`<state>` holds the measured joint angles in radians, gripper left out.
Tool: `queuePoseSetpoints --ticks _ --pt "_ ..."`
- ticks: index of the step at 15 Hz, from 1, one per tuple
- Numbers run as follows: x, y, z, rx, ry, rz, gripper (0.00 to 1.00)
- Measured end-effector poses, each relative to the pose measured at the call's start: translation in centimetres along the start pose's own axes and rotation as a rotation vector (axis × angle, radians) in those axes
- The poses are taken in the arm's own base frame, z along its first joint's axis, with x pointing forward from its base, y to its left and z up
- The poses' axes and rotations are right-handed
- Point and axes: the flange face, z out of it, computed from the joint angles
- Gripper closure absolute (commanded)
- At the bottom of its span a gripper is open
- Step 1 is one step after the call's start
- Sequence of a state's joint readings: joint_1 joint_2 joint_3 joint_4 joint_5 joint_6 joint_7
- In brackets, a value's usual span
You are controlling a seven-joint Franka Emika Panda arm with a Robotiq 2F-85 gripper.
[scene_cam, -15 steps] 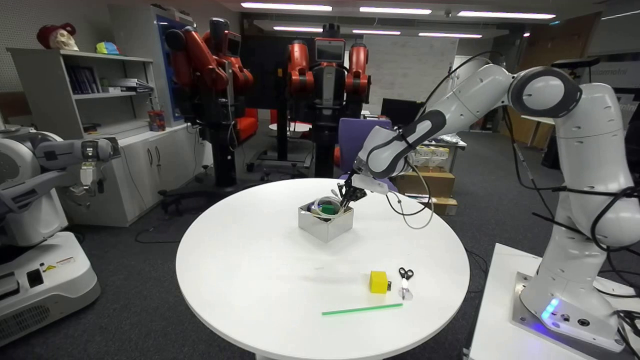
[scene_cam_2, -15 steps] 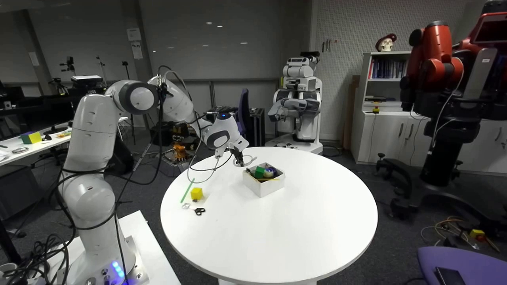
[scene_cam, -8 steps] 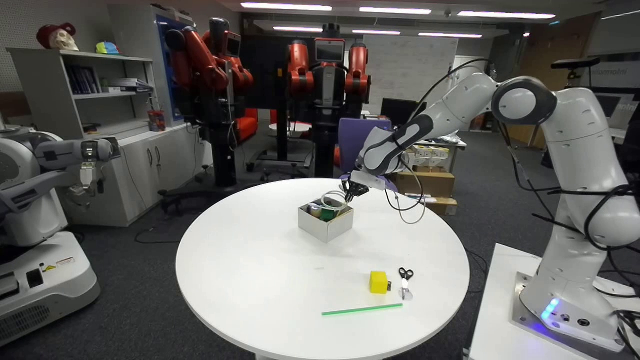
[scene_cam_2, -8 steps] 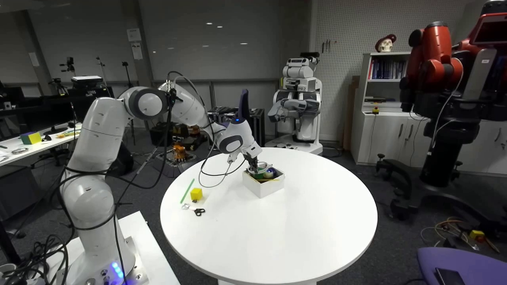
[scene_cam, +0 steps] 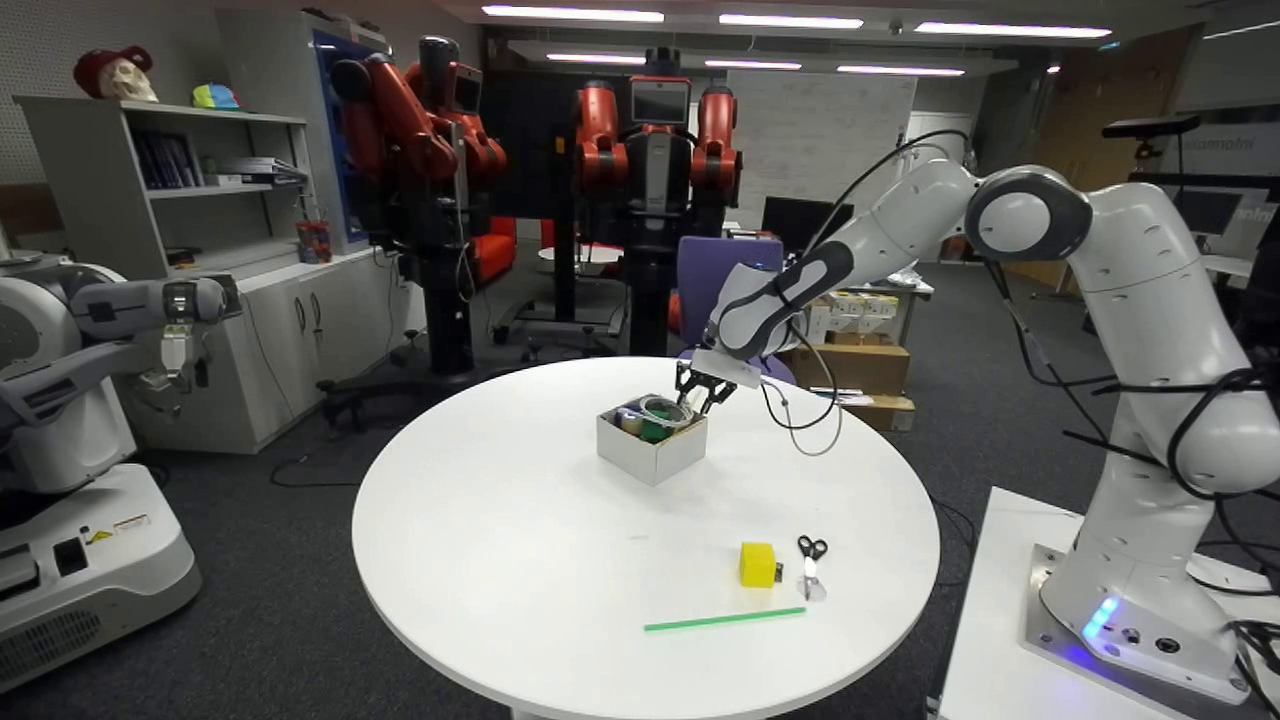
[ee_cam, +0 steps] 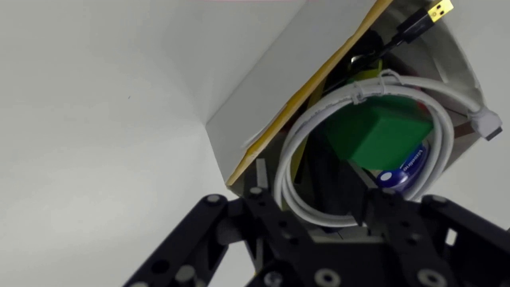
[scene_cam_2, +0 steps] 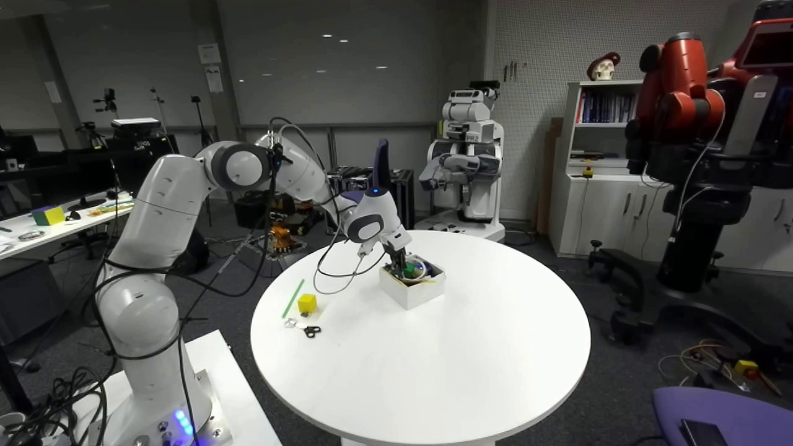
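Where my wrist view looks down into a pale open-topped box [ee_cam: 263, 103], I enter first my gripper [ee_cam: 312, 175]: two black fingers, spread with a gap between them, tips over the contents at one corner. Item, coiled white cable [ee_cam: 444, 135]: lying in the box on top of other contents, part of its ring between my fingers, a stretch of it hidden behind one of them; whether cable and fingers touch, I cannot tell. Its white connector [ee_cam: 485, 122] shows at the box's edge. Item, green block [ee_cam: 378, 135], framed by the ring. Item, blue container [ee_cam: 406, 169] lettered Vaseline, just beside the block. Item, black plug [ee_cam: 415, 27] with a gold tip, outside the ring. In both exterior views I find the box standing on a round white table [scene_cam: 540, 560], and, well apart from the box: yellow cube [scene_cam: 757, 565], one; small dark piece [scene_cam: 779, 572], just beside the cube; scissors [scene_cam: 811, 562] with black handles, one pair, near the cube; green strip [scene_cam: 725, 619], one, lying flat on the tabletop near cube and scissors.
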<state>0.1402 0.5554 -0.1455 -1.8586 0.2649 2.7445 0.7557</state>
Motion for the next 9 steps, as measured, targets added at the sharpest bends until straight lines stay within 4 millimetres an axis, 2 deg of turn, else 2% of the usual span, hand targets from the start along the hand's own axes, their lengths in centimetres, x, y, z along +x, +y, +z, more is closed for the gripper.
queuePoseSetpoints --ticks 2,5,9 --pt "-0.9 -0.4 0.3 0.0 -0.01 -0.011 0.02" --pt "-2.8 -1.2 0.4 -0.001 -0.046 -0.034 0.0" --pt "-7.0 -1.2 -0.9 -0.023 -0.132 -0.103 0.0"
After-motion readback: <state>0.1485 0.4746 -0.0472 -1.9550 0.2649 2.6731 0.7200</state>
